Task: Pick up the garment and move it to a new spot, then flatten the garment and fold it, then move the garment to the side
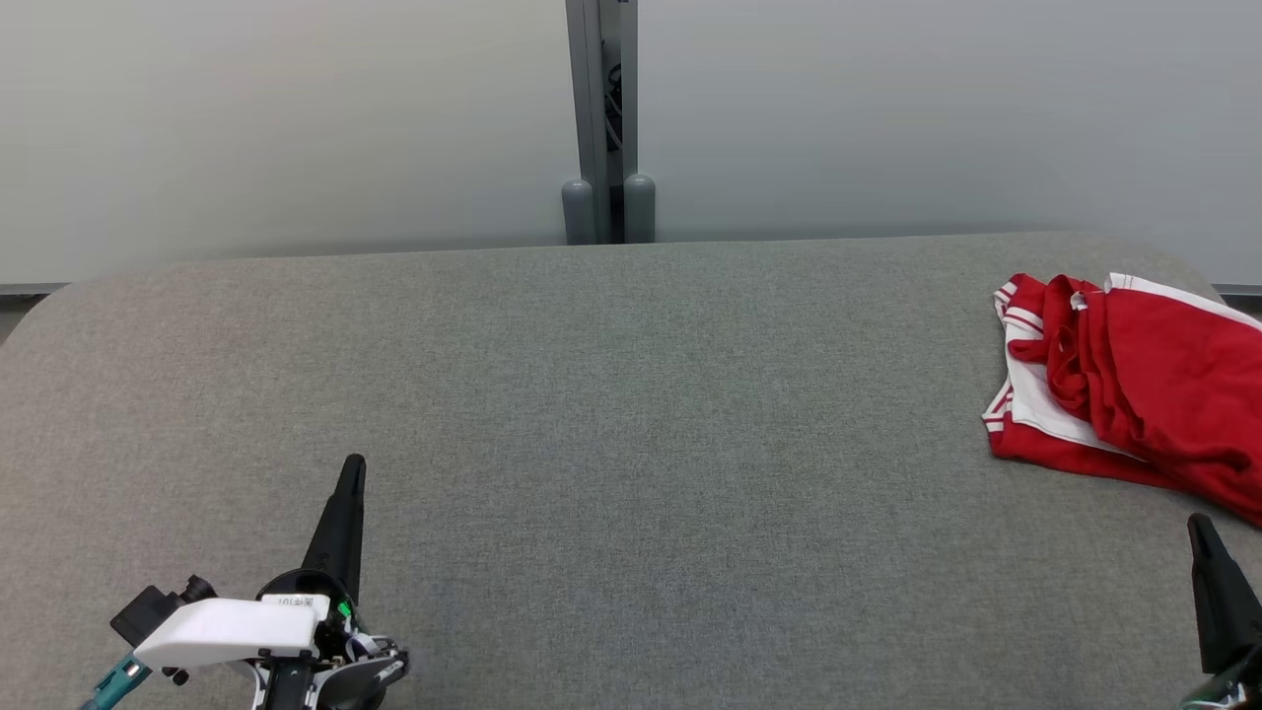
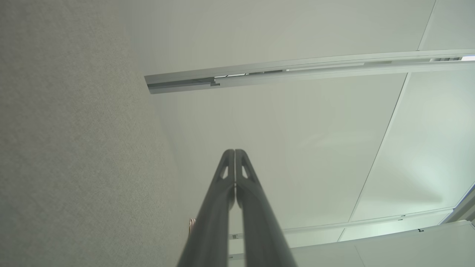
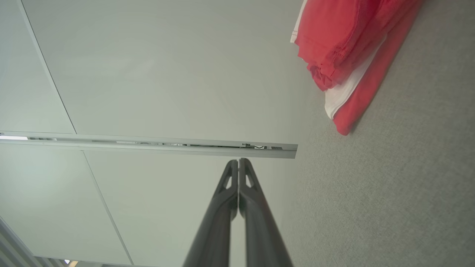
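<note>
The garment [image 1: 1134, 390] is red with white trim and lies folded in a loose bundle at the table's far right edge; the right wrist view has it [image 3: 345, 52] at the upper right. My left gripper [image 1: 353, 465] rests at the lower left, shut and empty, far from the cloth. In the left wrist view its fingertips [image 2: 234, 152] press together. My right gripper [image 1: 1200, 523] rises at the lower right corner, just in front of the garment, shut with nothing held. Its tips [image 3: 238, 161] meet in the right wrist view.
The grey fabric-covered table [image 1: 611, 414] spans the head view, with rounded far corners. Behind it stand pale wall panels and a grey upright post [image 1: 602, 118] at the middle of the back edge.
</note>
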### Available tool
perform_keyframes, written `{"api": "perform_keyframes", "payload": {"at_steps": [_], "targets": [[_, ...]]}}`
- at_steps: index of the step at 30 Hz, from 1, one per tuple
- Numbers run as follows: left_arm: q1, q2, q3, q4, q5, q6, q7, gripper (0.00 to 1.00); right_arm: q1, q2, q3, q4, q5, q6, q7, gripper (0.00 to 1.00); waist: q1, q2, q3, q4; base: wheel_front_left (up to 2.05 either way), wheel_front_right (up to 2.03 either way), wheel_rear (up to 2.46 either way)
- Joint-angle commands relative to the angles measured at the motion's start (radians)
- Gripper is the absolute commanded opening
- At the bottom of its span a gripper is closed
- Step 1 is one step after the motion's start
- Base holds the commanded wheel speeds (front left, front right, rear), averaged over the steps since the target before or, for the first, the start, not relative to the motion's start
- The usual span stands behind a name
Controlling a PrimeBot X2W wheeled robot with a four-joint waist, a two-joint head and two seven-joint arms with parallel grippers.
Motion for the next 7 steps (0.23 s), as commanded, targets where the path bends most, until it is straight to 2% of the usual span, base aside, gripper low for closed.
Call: {"api": "perform_keyframes", "payload": {"at_steps": [1, 7], "targets": [[-0.013, 0.004, 0.004, -0.004, -0.002, -0.007, 0.001, 0.0, 0.004, -0.01, -0.005, -0.006, 0.005, 0.0, 0.003, 0.0, 0.0, 0.0, 0.0, 0.0, 0.0, 0.0, 0.0], [-0.013, 0.004, 0.004, -0.004, -0.002, -0.007, 0.001, 0.0, 0.004, -0.01, -0.005, -0.006, 0.005, 0.0, 0.003, 0.0, 0.0, 0.0, 0.0, 0.0, 0.0, 0.0, 0.0]]}}
